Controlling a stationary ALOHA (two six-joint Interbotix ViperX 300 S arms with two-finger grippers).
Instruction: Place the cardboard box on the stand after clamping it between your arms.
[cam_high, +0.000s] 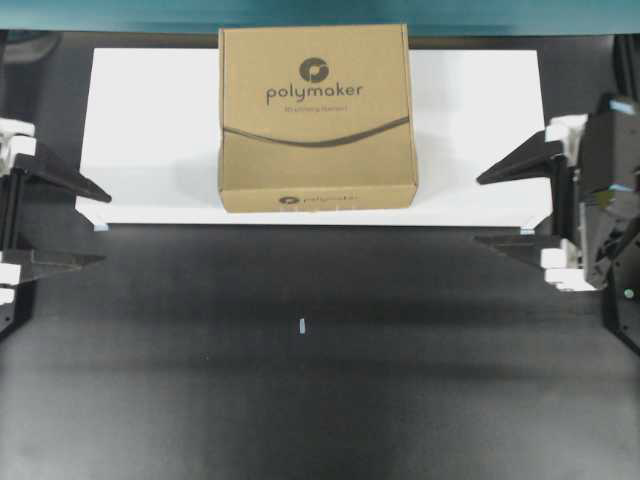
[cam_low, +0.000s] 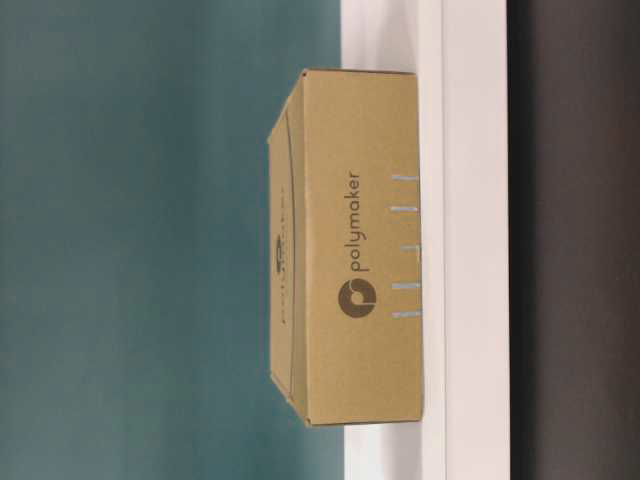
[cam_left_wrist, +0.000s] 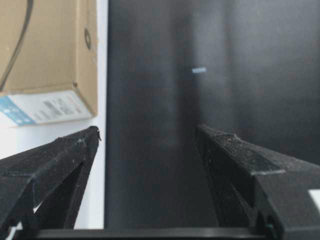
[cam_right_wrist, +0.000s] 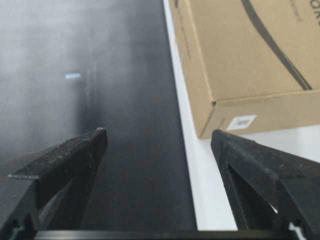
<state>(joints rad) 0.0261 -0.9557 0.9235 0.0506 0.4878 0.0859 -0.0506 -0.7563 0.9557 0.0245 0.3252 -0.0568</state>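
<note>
The cardboard box (cam_high: 317, 118) sits flat on the stand (cam_high: 150, 130), in the upper middle of the overhead picture. Its near edge lines up close to the front edge of the stand. So the box looks to be where the task wants it.

The left hand (cam_high: 88, 224) is at the far left of that picture, and the right hand (cam_high: 493, 208) is at the far right. Both are wide open and hold nothing. Each one is well apart from the box. The dark desk (cam_high: 300, 380) fills the lower half of the picture, with one small pale mark (cam_high: 302, 325) on it.

The step now, I think, is to keep the hands away from the box and let them rest. To do that well, each hand should move out to its own side, not up over the stand. The right hand has one finger (cam_right_wrist: 260, 170) over the white stand edge in its wrist picture, so it should slide away level and not dip. A bump on a box corner could push the box crooked or off the edge.
</note>
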